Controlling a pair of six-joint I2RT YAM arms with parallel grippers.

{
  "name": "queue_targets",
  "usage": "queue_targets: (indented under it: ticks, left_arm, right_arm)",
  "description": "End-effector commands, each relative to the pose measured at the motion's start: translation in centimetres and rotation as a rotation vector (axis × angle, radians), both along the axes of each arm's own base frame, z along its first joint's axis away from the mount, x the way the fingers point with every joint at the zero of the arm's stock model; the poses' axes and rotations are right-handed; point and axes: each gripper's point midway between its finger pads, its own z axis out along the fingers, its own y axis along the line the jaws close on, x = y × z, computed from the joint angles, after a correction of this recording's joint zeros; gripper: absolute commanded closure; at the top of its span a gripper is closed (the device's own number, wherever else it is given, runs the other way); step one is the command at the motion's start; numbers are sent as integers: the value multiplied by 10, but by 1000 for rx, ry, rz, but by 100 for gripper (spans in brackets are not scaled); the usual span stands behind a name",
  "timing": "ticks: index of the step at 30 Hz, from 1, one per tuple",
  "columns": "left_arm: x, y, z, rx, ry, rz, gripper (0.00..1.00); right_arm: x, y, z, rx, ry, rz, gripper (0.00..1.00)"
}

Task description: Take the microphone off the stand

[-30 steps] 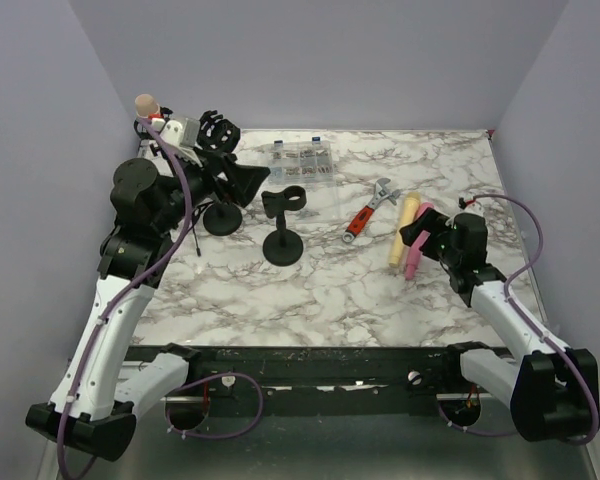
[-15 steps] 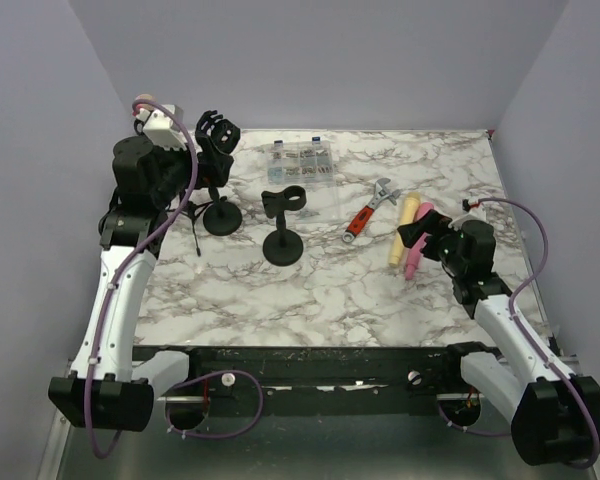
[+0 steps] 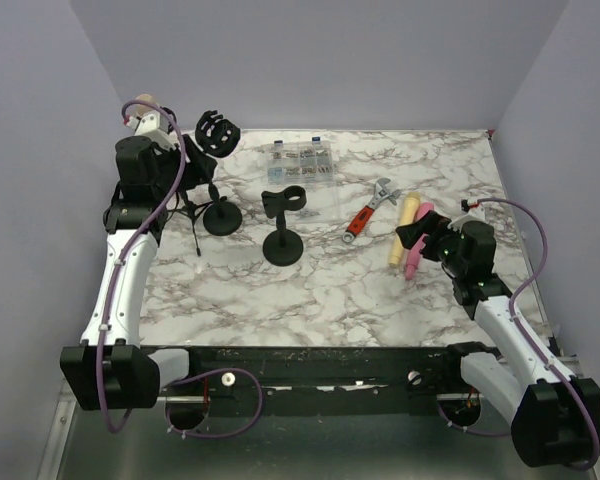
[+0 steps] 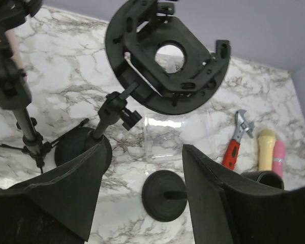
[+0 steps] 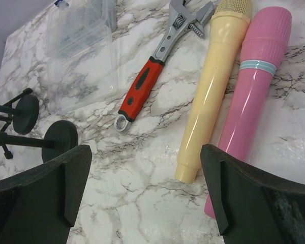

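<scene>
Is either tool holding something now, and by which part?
Nothing is held. The left tool and the right tool both stand open and empty.

Marble table [image 3: 380, 290], plain lavender walls [image 3: 330, 60]

A white marble-pattern table [image 3: 380, 290] stands between plain lilac walls [image 3: 330, 60]. Near its far edge lies a flat clear plastic box [image 3: 302, 160] with small parts inside. In front of the box stands a black stand with round base and ring clip [image 3: 283, 225], and to its left a second black round-base stand with a tilted circular cage head [image 4: 168, 56]. On the right lies a red-handled adjustable wrench [image 5: 152, 71], its jaw toward the far edge. Just beside it lie a yellow microphone [image 5: 208, 86] and a pink microphone [image 5: 251, 86], side by side
</scene>
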Motion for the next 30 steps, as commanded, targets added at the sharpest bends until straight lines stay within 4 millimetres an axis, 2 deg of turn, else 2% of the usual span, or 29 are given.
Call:
queue_targets:
  ticks: [1,5,9,13,19,23,30]
  left_arm:
    - [2,12,-4,-301,53,136,38]
    - [8,21,-2,-459,50,183,40]
    - [18,25,0,-543,41,183,40]
    - [24,26,-1,-569,56,193,40]
    - [30,29,-5,-583,54,211,47]
    - [34,31,-5,-581,39,220,48]
    - [39,32,-16,-570,51,270,52]
  right_arm:
    - [0,3,0,13,-11,17,3]
    - [1,3,0,12,-14,14,3]
    - [1,2,0,11,-15,12,3]
    - [1,2,-2,10,-9,11,3]
    - [2,2,-3,10,-9,11,3]
    - [2,2,-3,11,-8,11,3]
    - [3,2,-5,9,-4,8,3]
